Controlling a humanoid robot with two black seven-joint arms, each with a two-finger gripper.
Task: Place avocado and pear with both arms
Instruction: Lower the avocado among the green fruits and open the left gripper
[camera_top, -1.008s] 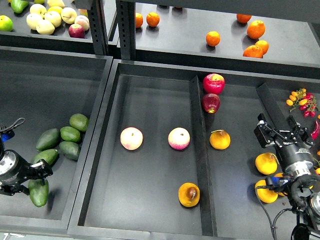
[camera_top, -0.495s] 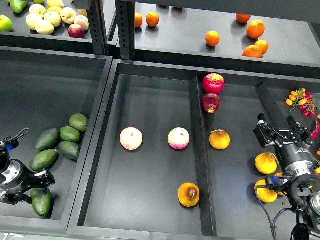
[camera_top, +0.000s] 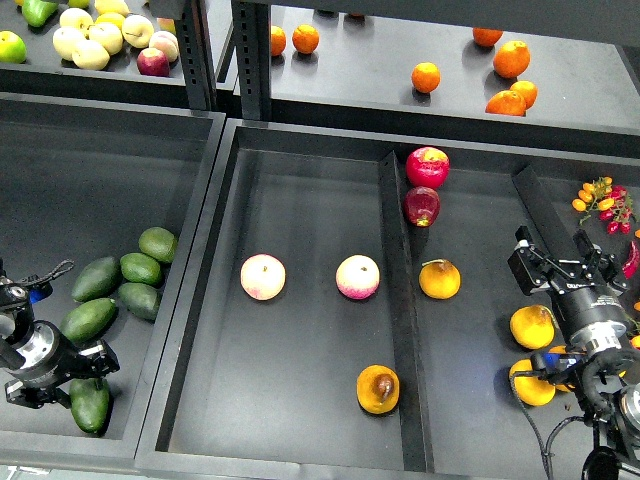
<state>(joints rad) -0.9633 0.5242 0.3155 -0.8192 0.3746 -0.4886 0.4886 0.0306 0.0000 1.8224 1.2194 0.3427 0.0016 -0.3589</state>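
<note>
My left gripper (camera_top: 78, 378) is at the front left, low in the left tray (camera_top: 110, 150). It is letting go of a dark green avocado (camera_top: 91, 406) that rests on the tray below its fingers. Several more avocados (camera_top: 138, 270) lie in a pile just behind it. The pear (camera_top: 378, 389), yellow-orange with a dark brown spot, lies at the front of the middle tray (camera_top: 300, 200) near the divider. My right gripper (camera_top: 560, 262) is open and empty over the right compartment, far to the right of the pear. More yellow-orange fruits (camera_top: 533, 327) lie beside and below it.
Two pale pink-yellow fruits (camera_top: 263, 277) lie mid-tray. Two red apples (camera_top: 427, 166) sit behind the divider (camera_top: 398, 300), a yellow-orange fruit (camera_top: 440, 279) to its right. Small tomatoes (camera_top: 600, 198) are far right. The back shelf holds oranges (camera_top: 426, 76) and pale apples (camera_top: 90, 40).
My left gripper has moved toward the tray's front and slightly right, and the avocado moved with it. The right arm has not moved.
</note>
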